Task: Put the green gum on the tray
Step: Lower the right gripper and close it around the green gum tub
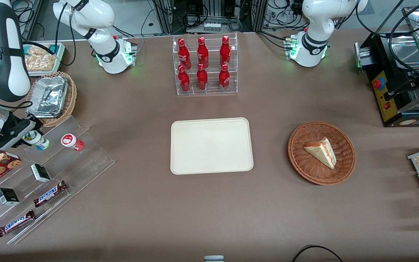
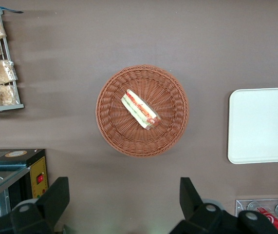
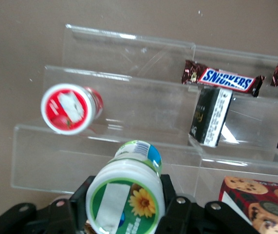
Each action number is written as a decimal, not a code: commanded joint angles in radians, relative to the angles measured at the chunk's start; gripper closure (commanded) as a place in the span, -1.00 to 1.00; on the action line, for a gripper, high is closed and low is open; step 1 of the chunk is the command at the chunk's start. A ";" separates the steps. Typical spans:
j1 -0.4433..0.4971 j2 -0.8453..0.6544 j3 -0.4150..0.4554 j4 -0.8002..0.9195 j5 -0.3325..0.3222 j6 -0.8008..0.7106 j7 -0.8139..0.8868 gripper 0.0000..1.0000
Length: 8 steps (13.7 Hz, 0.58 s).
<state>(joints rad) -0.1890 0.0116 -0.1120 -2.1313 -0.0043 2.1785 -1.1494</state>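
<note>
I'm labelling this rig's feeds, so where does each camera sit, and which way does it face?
Front view: high, facing both arms, looking down on the table; shows the tray, the wicker basket, the clear stepped shelf and the gripper shut on the green gum.
Right wrist view: on the working arm, looking past its jaws at the shelf, the green gum and the red-lidded bottle.
Left wrist view: on the parked arm, looking straight down at the basket; its own jaws show.
Front and left wrist views share tray and basket.

Matt tray (image 1: 211, 145) — glossy gum lid (image 3: 125, 203), gripper-held
</note>
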 commanded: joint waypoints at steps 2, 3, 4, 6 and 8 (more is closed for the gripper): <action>0.110 -0.005 0.000 0.070 -0.011 -0.109 0.176 1.00; 0.153 -0.005 0.000 0.076 -0.011 -0.130 0.245 1.00; 0.187 -0.002 0.000 0.077 -0.009 -0.144 0.308 1.00; 0.276 0.002 0.000 0.076 -0.008 -0.148 0.463 1.00; 0.376 0.010 0.000 0.076 -0.008 -0.148 0.630 1.00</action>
<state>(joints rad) 0.1104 0.0141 -0.1031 -2.0704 -0.0042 2.0528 -0.6546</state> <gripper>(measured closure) 0.419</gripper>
